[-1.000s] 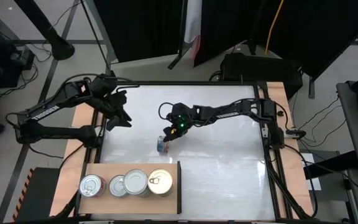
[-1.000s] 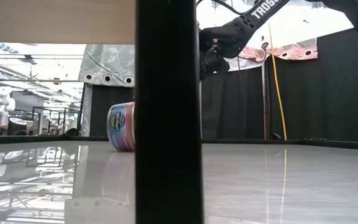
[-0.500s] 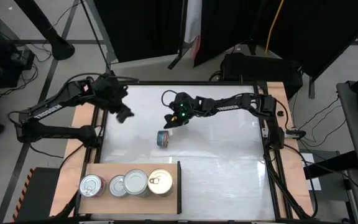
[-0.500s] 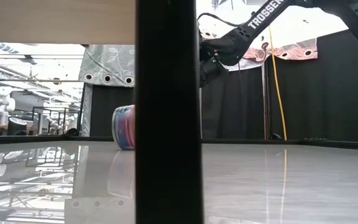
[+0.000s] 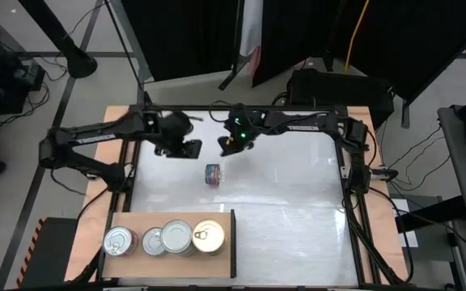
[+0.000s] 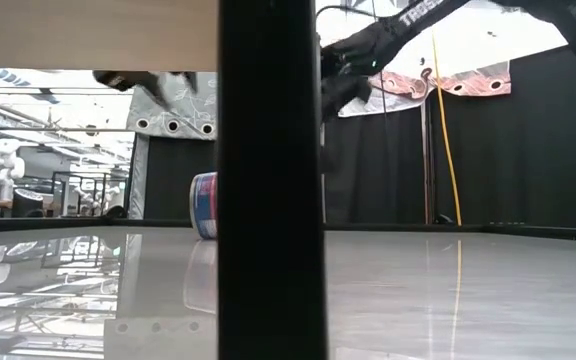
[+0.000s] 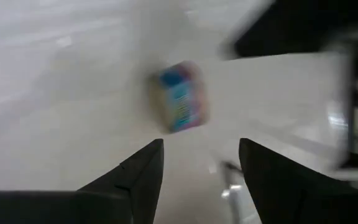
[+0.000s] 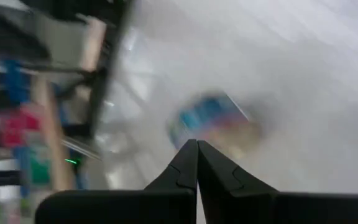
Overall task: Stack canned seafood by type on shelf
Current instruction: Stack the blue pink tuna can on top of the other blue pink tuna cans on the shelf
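Lying on its side near the far middle of the white glossy surface (image 5: 281, 202): one small round tin with a blue and pink label (image 5: 213, 174), clear of both arms and also visible in the low view (image 6: 204, 205), the left wrist view (image 7: 180, 104) and the right wrist view (image 8: 211, 121). Hovering above the surface just to the tin's far left: the left gripper (image 5: 186, 149), dark fingers (image 7: 135, 174) spread partway with a clear gap between them, nothing held. Raised just beyond the tin on its far right: the right gripper (image 5: 229, 145), fingers (image 8: 185, 163) pressed together, empty. At the near left corner: the light-brown rectangular wooden shelf (image 5: 176, 265) with a thin dark upright edge (image 5: 234, 242) along its right side. Standing on it in a row: a silver-lidded tin (image 5: 118, 240), a smaller silver-lidded tin (image 5: 153, 241), a taller silver-lidded stack (image 5: 177, 236) and a gold-lidded tin with a pull tab (image 5: 209, 236), each touching or nearly touching the next.
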Tool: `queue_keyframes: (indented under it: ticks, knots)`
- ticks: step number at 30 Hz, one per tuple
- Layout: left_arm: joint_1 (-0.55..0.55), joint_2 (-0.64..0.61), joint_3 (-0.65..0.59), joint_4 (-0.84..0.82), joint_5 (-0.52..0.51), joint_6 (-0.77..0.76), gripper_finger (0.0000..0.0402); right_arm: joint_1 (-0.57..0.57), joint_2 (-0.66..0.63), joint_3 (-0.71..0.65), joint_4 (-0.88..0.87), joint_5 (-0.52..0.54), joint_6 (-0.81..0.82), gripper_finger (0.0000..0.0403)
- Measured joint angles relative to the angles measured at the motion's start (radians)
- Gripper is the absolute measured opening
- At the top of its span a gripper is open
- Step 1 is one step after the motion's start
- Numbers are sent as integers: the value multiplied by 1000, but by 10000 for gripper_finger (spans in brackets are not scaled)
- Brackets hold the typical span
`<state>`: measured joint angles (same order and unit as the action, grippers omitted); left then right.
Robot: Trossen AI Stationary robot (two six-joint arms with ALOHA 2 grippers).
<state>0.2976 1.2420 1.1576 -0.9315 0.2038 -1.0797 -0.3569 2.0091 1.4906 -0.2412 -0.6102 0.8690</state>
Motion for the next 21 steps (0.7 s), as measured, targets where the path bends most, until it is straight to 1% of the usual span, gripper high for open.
queue_keyframes:
  ticks: [2, 5, 8, 11, 16, 18, 21]
  knots:
    - [-24, 36, 0, -62, -40, -19, 221, 1, -38, 3, -163, 41, -78, 0]
    - [-58, 86, 0, -72, -113, -18, 248, -2, -90, 1, -413, 133, -220, 0]
    - [-82, 139, 0, 7, -161, -41, 287, -23, -150, 0, -608, 210, -339, 0]
    - [-108, 205, 0, 76, -206, -58, 331, -47, -211, 1, -731, 258, -405, 0]
    - [-153, 310, 0, 150, -187, -105, 389, -81, -312, 1, -838, 356, -451, 0]
    - [-172, 346, 0, 152, -192, -131, 397, -96, -346, 1, -847, 380, -458, 0]
    - [-190, 396, 0, 172, -207, -172, 391, -119, -387, -9, -848, 384, -463, 0]
